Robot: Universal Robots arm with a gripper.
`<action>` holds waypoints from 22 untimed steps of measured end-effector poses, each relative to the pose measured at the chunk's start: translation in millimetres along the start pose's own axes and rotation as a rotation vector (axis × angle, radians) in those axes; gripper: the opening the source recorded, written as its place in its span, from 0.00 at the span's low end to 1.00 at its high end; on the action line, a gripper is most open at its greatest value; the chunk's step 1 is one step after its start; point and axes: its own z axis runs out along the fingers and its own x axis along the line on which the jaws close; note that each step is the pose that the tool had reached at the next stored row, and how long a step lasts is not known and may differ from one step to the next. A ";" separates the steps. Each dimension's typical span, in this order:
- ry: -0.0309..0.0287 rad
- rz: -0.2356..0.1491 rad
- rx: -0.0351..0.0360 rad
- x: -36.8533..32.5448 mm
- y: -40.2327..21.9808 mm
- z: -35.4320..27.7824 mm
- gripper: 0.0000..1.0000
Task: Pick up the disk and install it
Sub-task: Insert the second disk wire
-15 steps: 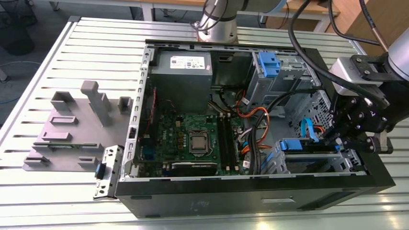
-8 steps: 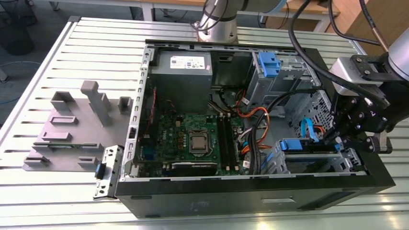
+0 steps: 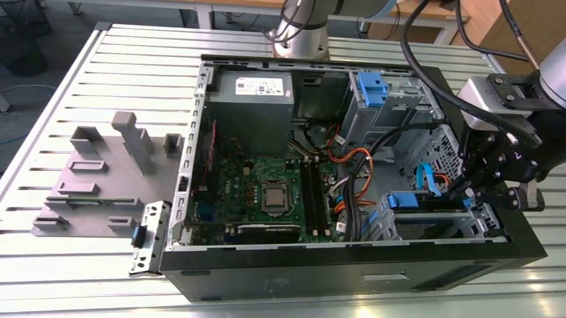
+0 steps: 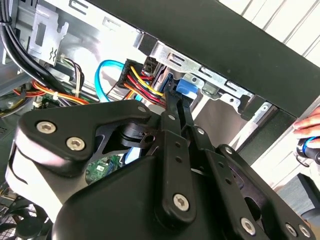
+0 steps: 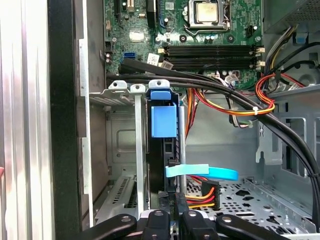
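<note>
The open computer case (image 3: 354, 265) lies on its side on the slatted desk (image 3: 115, 59), and in the exterior view the arm reaches in at about four o'clock of the case, its tool (image 3: 482, 199) down over the drive cage (image 3: 425, 225) near the front panel. The disk (image 5: 163, 150) stands on edge in that cage, its blue rail tab toward the motherboard (image 5: 210, 30) in the first wrist view and its far end right at the tool; it looks largely seated, though I cannot tell whether it is fully home. The tool's fingers (image 4: 175, 107) look drawn close together at the disk's blue end in the second wrist view, but whether they actually clamp it I cannot tell. The likeliest trouble, I judge, is the disk binding in the cage if pushed askew, or the rail failing to latch. Cabling crowds the spot: a thick black cable bundle (image 5: 225, 92) runs just past the cage mouth, red-yellow power wires (image 5: 200, 192) and a blue data cable (image 5: 205, 171) lie right beside the disk and could be snagged or pinched. At nine o'clock of the case sits a grey fixture (image 3: 97, 172), well apart; a person's hand (image 4: 309, 131) shows beyond the case edge in the second wrist view.
</note>
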 end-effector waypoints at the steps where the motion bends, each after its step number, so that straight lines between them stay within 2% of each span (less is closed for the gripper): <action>1: 0.0001 0.000 0.0000 -0.1 0.0 -1.0 0.16; 22: 0.0000 0.001 0.0002 -1.7 6.9 -0.4 0.16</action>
